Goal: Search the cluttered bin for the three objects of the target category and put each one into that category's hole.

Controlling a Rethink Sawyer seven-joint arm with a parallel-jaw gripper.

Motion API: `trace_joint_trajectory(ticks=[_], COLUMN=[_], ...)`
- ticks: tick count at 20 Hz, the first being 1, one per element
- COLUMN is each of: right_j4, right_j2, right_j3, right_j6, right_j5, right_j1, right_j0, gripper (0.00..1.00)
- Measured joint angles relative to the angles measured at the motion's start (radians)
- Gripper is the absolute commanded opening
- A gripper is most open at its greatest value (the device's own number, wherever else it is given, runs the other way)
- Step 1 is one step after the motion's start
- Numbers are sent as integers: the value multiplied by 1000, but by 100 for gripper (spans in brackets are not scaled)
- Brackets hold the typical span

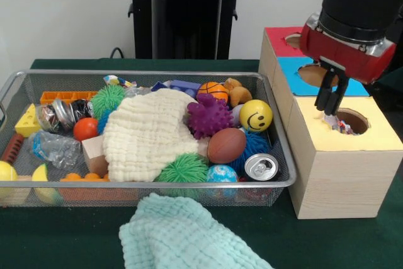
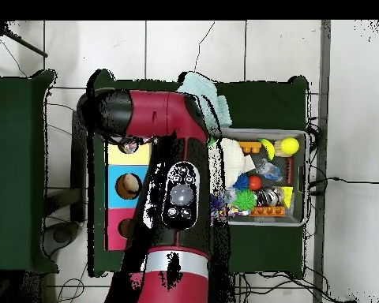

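Hovering with dark fingers (image 1: 332, 92) narrow and empty at eleven o'clock of the round yellow-topped hole (image 1: 351, 121), risking snagging the dotted wrinkly bag (image 1: 340, 125) bunched at its rim and dragging it out.

Just below the black hand (image 1: 332, 96), a yellow-topped hole (image 1: 351, 121) shows red-and-blue dotted white; beyond it, blue then red tops.
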Motion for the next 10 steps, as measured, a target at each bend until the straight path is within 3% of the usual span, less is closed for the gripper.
trace_joint_trajectory(ticks=[7,10], right_j4=[-35,-64], right_j2=[0,8], right_j3=[-25,-74], right_j6=[0,-1], right_j5=[23,53], right_j1=[-17,-10], right_j0=[-39,-66], gripper=[0,0])
